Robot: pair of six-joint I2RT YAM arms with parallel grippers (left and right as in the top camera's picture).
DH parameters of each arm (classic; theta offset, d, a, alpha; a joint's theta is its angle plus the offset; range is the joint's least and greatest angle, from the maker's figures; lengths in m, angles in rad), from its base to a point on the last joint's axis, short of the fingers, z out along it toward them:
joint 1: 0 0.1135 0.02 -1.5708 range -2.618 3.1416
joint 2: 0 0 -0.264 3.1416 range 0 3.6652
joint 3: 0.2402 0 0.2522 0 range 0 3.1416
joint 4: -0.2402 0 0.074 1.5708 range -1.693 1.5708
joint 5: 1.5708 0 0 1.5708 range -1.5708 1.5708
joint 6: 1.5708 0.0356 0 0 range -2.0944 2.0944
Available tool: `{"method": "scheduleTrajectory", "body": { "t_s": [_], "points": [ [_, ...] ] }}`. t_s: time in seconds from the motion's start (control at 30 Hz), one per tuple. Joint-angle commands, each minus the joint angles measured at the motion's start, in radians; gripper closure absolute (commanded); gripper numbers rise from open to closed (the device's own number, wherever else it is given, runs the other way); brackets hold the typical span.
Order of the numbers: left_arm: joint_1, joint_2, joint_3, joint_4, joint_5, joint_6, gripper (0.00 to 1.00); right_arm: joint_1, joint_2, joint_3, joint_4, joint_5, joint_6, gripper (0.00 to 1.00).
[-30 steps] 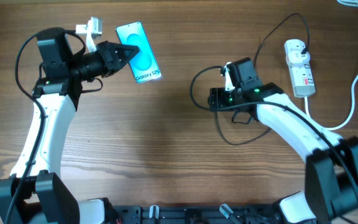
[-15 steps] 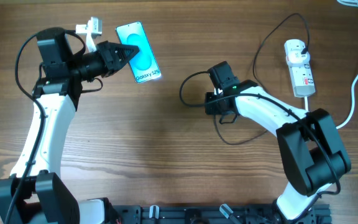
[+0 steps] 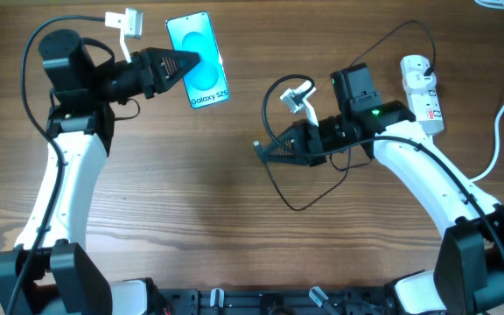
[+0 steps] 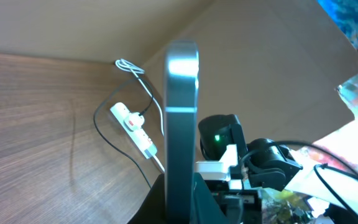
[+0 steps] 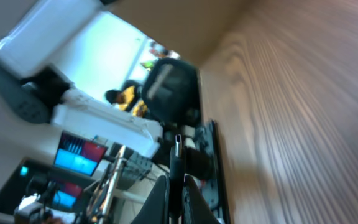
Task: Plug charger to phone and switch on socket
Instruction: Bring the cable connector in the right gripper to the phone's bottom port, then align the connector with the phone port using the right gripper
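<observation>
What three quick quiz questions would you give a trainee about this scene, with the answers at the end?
1. True or false: the right gripper holds the phone.
2. Which thing is the right gripper shut on? A. the charger B. the power strip C. nothing
3. Short answer: is the charger plugged into the phone yet?

Key
1. False: the left gripper holds it.
2. A.
3. No: the two are apart, one in each gripper.
</observation>
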Motion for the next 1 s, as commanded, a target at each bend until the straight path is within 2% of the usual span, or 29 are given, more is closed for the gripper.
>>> {"method": "scheduleTrajectory", "body": {
  "t_s": [0.0,0.07,0.17,0.3,0.53,0.6,0.67,0.83,0.97],
  "points": [
    [-0.053,-0.007,0.013,0.018,-0.048,-0.086,0.96,0.043,0.000,0.001,0.142,-0.112,0.054,0.96],
    [-0.088,-0.007,0.013,0.019,-0.119,-0.151,0.96,0.078,0.000,0.001,0.306,0.106,0.282,0.95],
    [-0.098,-0.007,0.013,0.019,-0.135,-0.190,0.96,0.092,0.000,0.001,0.513,0.142,0.484,0.95],
    [-0.094,-0.007,0.014,0.019,-0.151,-0.219,0.96,0.092,0.000,0.001,0.589,0.174,0.572,0.95],
    [-0.094,-0.007,0.014,0.021,-0.119,-0.220,0.96,0.092,0.002,0.001,0.666,0.206,0.632,0.95],
    [-0.089,-0.008,0.013,0.079,-0.070,-0.235,0.96,0.092,0.002,0.001,0.669,0.206,0.638,0.96],
    [-0.060,-0.008,0.014,0.240,-0.049,-0.364,0.96,0.092,0.003,0.001,0.734,0.205,0.693,0.96],
    [-0.061,-0.008,0.013,0.250,-0.049,-0.378,0.96,0.090,0.021,0.001,0.790,0.216,0.742,0.96],
    [-0.060,-0.008,0.013,0.250,-0.050,-0.395,0.96,0.090,0.091,0.001,0.973,0.196,0.863,0.96]
  ]
}}
